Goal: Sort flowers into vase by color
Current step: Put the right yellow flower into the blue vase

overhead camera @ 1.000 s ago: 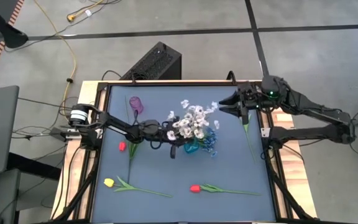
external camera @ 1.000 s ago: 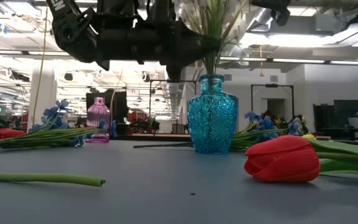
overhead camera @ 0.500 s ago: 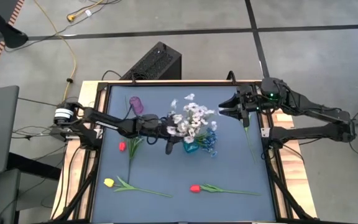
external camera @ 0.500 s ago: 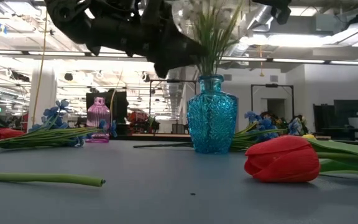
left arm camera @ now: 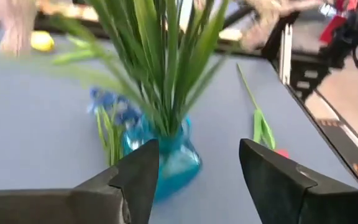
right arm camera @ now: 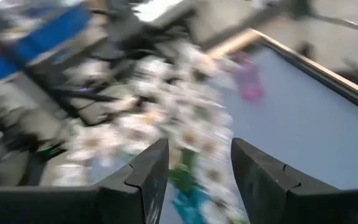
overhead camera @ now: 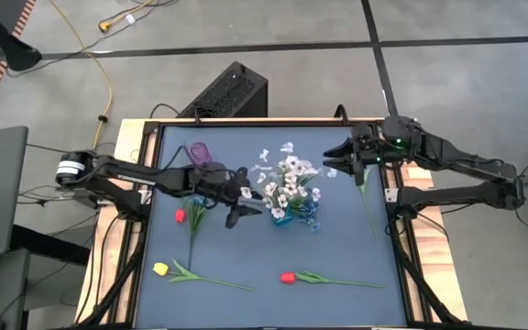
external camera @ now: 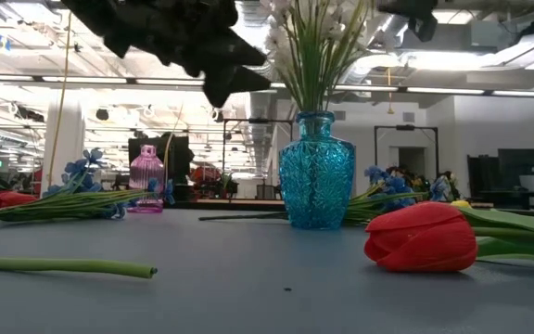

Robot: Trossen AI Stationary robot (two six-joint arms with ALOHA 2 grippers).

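White small-blossom flowers (overhead camera: 287, 179) stand with their green stems (left arm camera: 160, 62) in the blue glass vase (external camera: 315, 172) at mid-table. Blue sprigs (overhead camera: 310, 211) lie on the table against the vase's right side. My left gripper (overhead camera: 242, 195) hangs open just left of the vase, raised above the table and holding nothing; in its wrist view the vase (left arm camera: 166, 155) shows between its fingers, farther off. My right gripper (overhead camera: 337, 160) hovers open over the far right of the table, facing the white flowers (right arm camera: 173, 124). A pink vase (overhead camera: 200, 151) stands at the far left.
A red tulip (overhead camera: 180, 215) lies left of centre and a yellow tulip (overhead camera: 160, 269) near the front left. Another red tulip (overhead camera: 287, 277) lies near the front. A green stem (overhead camera: 367, 197) lies along the right side. The raised table frame (overhead camera: 145, 211) borders the mat.
My left gripper has opened and let go of the white flowers. It has drawn back toward the table's left edge. The white flowers, earlier leaning over the vase in its hold, now stand upright and fanned out in the blue vase.
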